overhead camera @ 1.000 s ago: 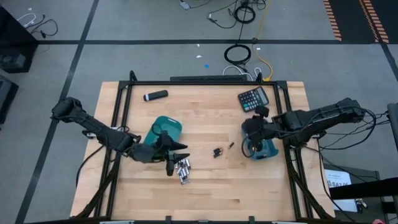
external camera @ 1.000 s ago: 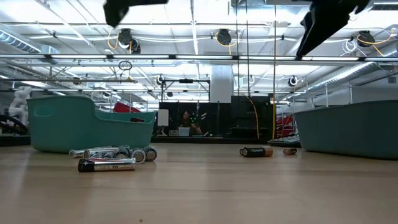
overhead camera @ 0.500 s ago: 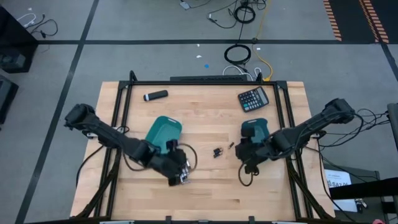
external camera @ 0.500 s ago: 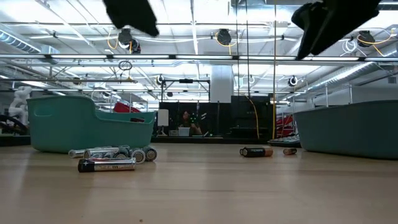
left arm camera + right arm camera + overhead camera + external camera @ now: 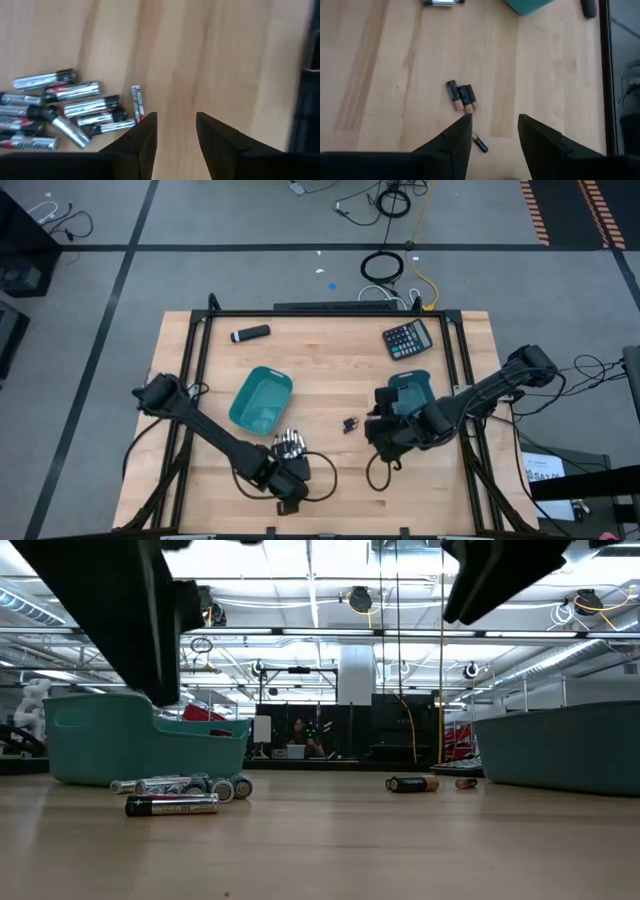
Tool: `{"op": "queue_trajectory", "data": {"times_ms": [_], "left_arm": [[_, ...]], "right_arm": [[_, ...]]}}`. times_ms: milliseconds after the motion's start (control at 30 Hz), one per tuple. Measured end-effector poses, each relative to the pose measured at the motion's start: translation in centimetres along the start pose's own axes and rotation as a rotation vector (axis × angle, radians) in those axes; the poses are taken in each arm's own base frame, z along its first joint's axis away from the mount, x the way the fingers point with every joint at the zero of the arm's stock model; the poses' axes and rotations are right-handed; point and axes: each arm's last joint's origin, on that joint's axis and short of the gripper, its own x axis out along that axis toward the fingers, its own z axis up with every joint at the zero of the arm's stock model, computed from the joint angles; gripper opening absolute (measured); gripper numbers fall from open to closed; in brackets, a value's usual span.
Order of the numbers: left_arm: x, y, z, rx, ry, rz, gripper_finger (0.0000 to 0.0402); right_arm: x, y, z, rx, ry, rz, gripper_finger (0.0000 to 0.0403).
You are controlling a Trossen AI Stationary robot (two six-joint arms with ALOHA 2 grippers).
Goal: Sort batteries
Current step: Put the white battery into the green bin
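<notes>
Hovering: left gripper (image 5: 175, 127) beside silver batteries (image 5: 65, 112) | jaws apart, empty

calculator (image 5: 407, 339) far edge | black marker (image 5: 250, 333) far-left | two teal bins (image 5: 260, 399)

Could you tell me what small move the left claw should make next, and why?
Probably lower the left claw onto the thin silvery battery nearest its fingertips. Its jaws stand open and empty above bare wood, right beside the pile of silvery batteries, and the teal bin waits just beyond. The right claw hangs open over the dark batteries.
</notes>
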Motion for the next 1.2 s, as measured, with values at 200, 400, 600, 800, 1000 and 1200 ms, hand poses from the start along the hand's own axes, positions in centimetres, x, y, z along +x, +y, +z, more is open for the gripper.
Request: {"op": "queue_trajectory", "data": {"times_ms": [200,400,600,800,1000,1200], "left_arm": [[1.5,-0.5,0.6,-0.041,-0.025,0.071,0.0147],[3.0,-0.1,0.2,-0.092,0.031,0.114,0.0147],[3.7,0.1,-0.2,-0.075,0.049,0.164,0.0147],[4.6,0.0,-0.8,-0.016,0.071,0.202,0.0147],[5.2,0.0,-1.0,0.022,0.085,0.211,0.0137],[5.6,0.0,-1.0,0.025,0.088,0.213,0.0094]], "right_arm": [[2.0,1.3,-0.4,-0.020,0.042,-0.017,0.0151],[3.4,2.3,-0.5,-0.053,0.079,-0.024,0.0151],[3.8,2.5,-0.4,-0.058,0.084,-0.024,0.0151],[3.8,2.6,-0.4,-0.054,0.077,-0.017,0.0151],[3.8,2.6,-0.4,-0.054,0.077,-0.017,0.0151],[3.8,2.6,-0.3,-0.053,0.076,-0.017,0.0151]]}}
